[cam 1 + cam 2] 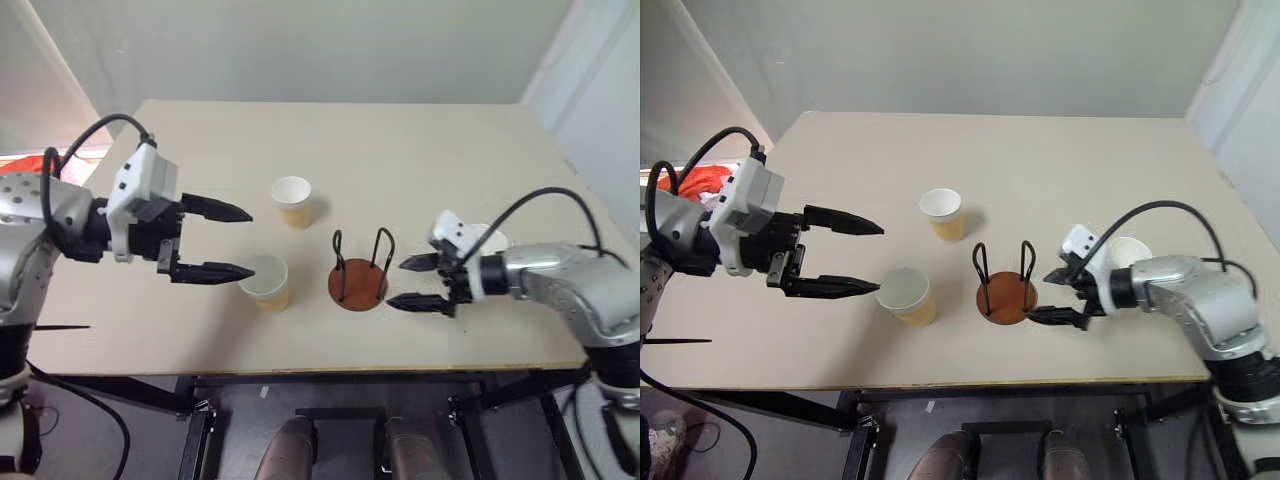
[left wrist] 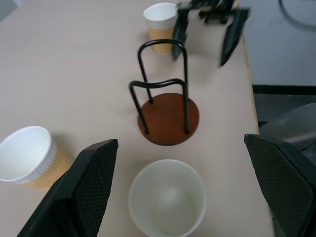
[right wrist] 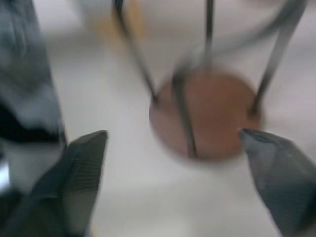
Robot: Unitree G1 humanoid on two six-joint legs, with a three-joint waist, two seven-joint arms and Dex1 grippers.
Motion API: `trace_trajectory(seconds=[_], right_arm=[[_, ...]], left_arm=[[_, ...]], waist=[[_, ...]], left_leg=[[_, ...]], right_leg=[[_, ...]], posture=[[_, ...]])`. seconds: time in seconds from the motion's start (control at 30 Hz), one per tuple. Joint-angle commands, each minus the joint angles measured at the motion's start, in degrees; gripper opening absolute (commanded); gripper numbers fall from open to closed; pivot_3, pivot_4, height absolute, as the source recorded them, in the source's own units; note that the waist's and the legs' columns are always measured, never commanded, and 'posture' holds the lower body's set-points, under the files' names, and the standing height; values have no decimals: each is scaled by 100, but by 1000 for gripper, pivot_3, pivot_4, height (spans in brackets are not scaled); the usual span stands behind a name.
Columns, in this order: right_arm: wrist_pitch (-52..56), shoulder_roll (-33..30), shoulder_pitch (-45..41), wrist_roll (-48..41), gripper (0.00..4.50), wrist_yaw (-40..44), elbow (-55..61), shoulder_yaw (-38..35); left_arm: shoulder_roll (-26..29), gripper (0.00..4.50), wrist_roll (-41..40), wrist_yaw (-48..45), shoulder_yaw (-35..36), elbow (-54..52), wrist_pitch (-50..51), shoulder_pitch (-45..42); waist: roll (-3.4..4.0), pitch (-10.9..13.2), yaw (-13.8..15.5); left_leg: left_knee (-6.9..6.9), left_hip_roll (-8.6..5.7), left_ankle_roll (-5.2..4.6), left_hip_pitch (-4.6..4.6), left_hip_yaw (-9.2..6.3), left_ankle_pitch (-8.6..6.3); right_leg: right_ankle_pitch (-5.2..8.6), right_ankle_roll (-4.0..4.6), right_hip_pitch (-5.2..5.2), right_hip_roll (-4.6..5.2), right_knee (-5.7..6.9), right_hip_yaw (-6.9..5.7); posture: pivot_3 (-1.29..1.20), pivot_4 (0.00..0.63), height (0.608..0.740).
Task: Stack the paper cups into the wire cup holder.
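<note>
With both the left tool [image 1: 212,241] and right tool [image 1: 421,283] released and empty, the light, crushable paper cups [image 1: 267,282] by the wire cup holder [image 1: 358,282] near the worktop's [image 1: 450,160] front edge seemingly want gentle mid-wall pinches.

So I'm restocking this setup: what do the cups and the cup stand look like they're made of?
The cups look like thin paper: matte white rim and inside, pale yellow-tan outside, which on one shows faint ribbing in the left wrist view. The cup stand seems to be two thin black wire loops, probably painted metal, on a round rust-brown disc with a slight sheen, possibly wood or plastic; the look leaves that open.
</note>
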State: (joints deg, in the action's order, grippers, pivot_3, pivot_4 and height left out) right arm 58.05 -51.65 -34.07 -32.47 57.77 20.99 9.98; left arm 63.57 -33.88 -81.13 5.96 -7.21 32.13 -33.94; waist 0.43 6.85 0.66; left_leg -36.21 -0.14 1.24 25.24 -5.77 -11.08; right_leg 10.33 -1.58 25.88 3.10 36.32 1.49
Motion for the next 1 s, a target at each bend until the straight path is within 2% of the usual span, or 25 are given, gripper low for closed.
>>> trace_trajectory(seconds=[0.03, 0.2, 0.3, 0.5, 0.83, 0.93, 1.0], right_arm=[[-229, -466, -648, -67, 4431, 438, -28, -454], [-684, -1168, -904, 261, 4431, 893, -436, -453], [-1245, -1319, -668, 982, 4431, 928, -871, 76], [-1974, -1244, -515, 1869, 4431, 988, -1720, 541], [-2290, -819, -659, 2285, 4431, 1231, -2238, 612], [-2481, -663, -711, 2580, 3828, 1229, -2407, 802], [-2648, -572, -766, 2825, 3188, 1196, -2547, 904]], left_arm=[[-70, 4500, 4, -53, 9, -2, -153, -247], [-159, 4500, -2, -39, 1, -75, -152, -240], [-235, 4500, -9, 13, -9, -102, -147, -240], [-184, 4500, -82, 24, 144, -194, -69, -175], [-25, 4500, -201, 122, 360, -425, 91, 94], [-11, 4500, -205, 140, 376, -442, 114, 99], [-5, 4500, -204, 155, 377, -447, 129, 91]], waist=[[0, 0, -20], [-13, -8, -12], [-17, -9, -10], [-7, -2, -10], [-7, -2, -22], [-8, -2, -21], [-7, -2, -23]], left_leg=[[0, -1, -1, 0, 1, 0], [4, 5, -6, 3, 0, -7], [4, 9, -10, -2, -1, -18], [-6, 7, -19, 1, 4, -23], [-12, 10, -22, -5, 5, -23], [-18, 9, -22, -6, 5, -23], [-21, 9, -22, -6, 5, -23]], right_leg=[[0, 0, 1, 0, 0, 2], [7, -12, 4, -3, -4, -1], [12, -19, -2, -5, -6, -3], [-6, -49, -2, 0, -10, 0], [-8, -50, -8, -1, -9, 0], [-9, -47, -11, -1, -9, 0], [-11, -45, -12, -1, -8, 0]], posture=[[0, 150, 740], [0, 150, 740], [0, 150, 740], [0, 150, 740], [0, 150, 740], [0, 150, 740], [0, 150, 740]])
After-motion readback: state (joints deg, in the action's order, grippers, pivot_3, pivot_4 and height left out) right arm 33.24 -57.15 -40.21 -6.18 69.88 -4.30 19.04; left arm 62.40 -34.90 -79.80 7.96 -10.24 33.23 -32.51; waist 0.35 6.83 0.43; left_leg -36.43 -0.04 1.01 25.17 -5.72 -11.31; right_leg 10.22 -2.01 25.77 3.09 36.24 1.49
